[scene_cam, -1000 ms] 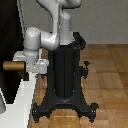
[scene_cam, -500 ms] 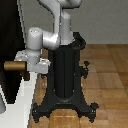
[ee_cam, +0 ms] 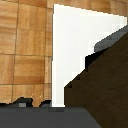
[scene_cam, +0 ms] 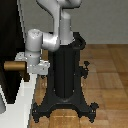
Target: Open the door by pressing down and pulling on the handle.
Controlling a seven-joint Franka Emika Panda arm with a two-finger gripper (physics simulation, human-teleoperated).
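The door (scene_cam: pixel 7 45) is a dark panel at the exterior view's left edge, set in a white frame (scene_cam: pixel 21 30). The tan handle (scene_cam: pixel 14 66) sticks out of it as a short bar. My gripper (scene_cam: pixel 24 71) hangs from the white arm right at the handle's free end, with a dark finger (scene_cam: pixel 25 76) against or just past the bar. I cannot tell whether the jaws are open or shut. The wrist view shows the white frame (ee_cam: pixel 75 55), a very dark brown surface (ee_cam: pixel 102 80) close up, and wooden floor.
The black robot pedestal (scene_cam: pixel 65 75) with its spread feet stands just to the exterior view's right of the door. The frame's white base (scene_cam: pixel 15 107) runs along the floor at the lower left. Wooden floor (scene_cam: pixel 107 75) lies around it.
The gripper and the handle's end have sunk slightly and shifted a little toward the exterior view's right. The door panel looks about the same.
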